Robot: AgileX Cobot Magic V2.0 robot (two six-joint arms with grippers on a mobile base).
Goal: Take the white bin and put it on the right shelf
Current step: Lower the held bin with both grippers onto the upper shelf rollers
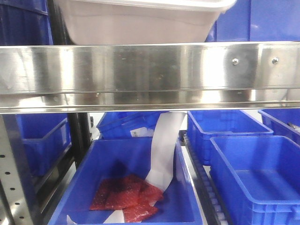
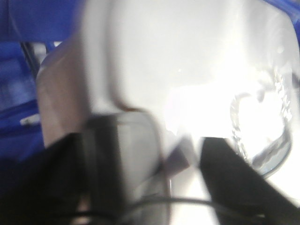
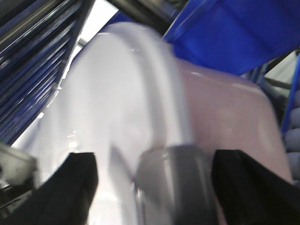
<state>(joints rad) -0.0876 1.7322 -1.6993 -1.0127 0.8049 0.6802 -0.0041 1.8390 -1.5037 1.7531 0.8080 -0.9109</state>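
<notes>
White bin (image 1: 140, 23) at 12 o'clock, its base hidden behind the right shelf (image 1: 140, 70) front rail.
Blurred wrist views: left gripper (image 2: 159, 173) and right gripper (image 3: 152, 183) each spread 2 dark fingers wide around the bin's rim; whether they clamp it, I cannot tell. Blue crates (image 1: 253, 178) sit at 5 o'clock.

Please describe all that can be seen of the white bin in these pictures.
The white bin is a pale pinkish-white plastic tub with rounded corners and a thick white rim. In the front view its base shows just above the steel front rail of the right shelf; whether it rests there is hidden. The right claw straddles its rim; contact is unclear.
</notes>
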